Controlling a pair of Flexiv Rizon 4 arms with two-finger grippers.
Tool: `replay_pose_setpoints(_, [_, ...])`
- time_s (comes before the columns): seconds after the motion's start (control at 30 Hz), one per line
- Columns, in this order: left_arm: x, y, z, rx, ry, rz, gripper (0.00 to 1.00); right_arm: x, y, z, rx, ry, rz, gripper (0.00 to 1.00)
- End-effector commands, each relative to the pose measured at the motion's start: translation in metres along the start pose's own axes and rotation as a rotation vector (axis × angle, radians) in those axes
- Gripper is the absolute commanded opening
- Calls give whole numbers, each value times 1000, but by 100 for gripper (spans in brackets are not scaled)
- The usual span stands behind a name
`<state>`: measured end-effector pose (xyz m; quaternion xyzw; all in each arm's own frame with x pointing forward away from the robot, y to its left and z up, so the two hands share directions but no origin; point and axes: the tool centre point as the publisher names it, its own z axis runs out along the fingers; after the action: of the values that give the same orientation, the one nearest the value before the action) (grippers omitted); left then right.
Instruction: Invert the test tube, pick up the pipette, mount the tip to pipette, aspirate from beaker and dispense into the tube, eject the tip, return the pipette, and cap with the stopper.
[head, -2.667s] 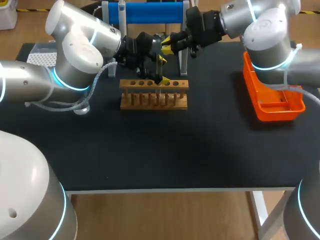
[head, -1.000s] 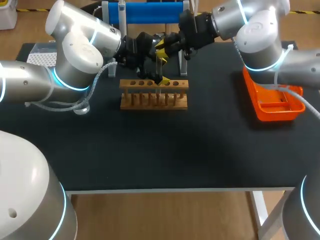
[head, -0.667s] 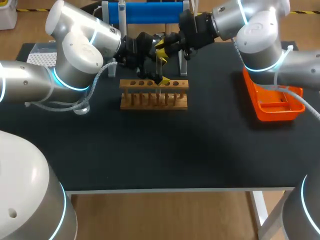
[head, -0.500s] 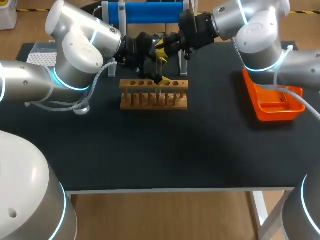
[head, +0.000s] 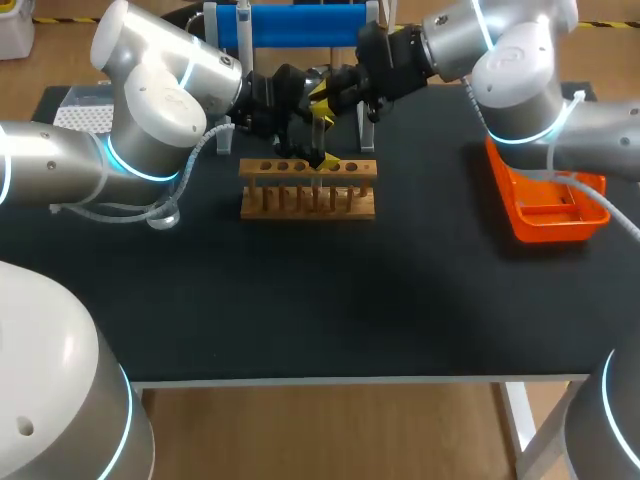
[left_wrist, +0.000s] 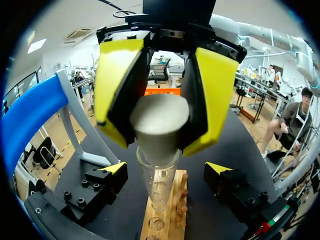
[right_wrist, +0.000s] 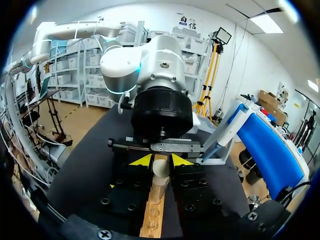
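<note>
Right gripper (right_wrist: 161, 161): closed on the pale stopper (left_wrist: 160, 120), with one yellow-tipped finger pressed against each side of it.

Stopper: sits on the mouth of the clear test tube (left_wrist: 157, 177), narrow end down.

Test tube: upright in a hole near the middle of the wooden rack (head: 308, 200).

Left gripper (left_wrist: 167, 169): fingers spread wide. One finger stands on the far side of the tube and one on the near side. Both are clear of the glass, and neither touches the stopper. The fingers sit low, just above the rack top and below the right gripper.

Arm layout: the left arm enters from the left and the right arm from the far right. The two grippers face each other over the rack.

Table (head: 350, 300): black surface, with the rack standing in its far middle.
- Blue stand (head: 300, 25): at the far edge, behind the rack.
- Orange tray (head: 548, 215): at the right, well apart from the rack.
- Pale perforated box (head: 85, 115): at the far left corner, partly hidden by the left arm.
</note>
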<state>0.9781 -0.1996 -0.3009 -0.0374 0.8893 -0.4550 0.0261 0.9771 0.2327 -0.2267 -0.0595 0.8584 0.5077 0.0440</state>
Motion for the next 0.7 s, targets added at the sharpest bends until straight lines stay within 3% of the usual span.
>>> replay_pose_setpoints(0.03, [-2, 0, 1, -2, 4, 0, 100, -1, 0, -1, 5, 8, 2, 0])
replay_pose_setpoints(0.7, [-2, 0, 1, -2, 4, 0, 100, 0, 2, -1, -13, 12, 11, 0])
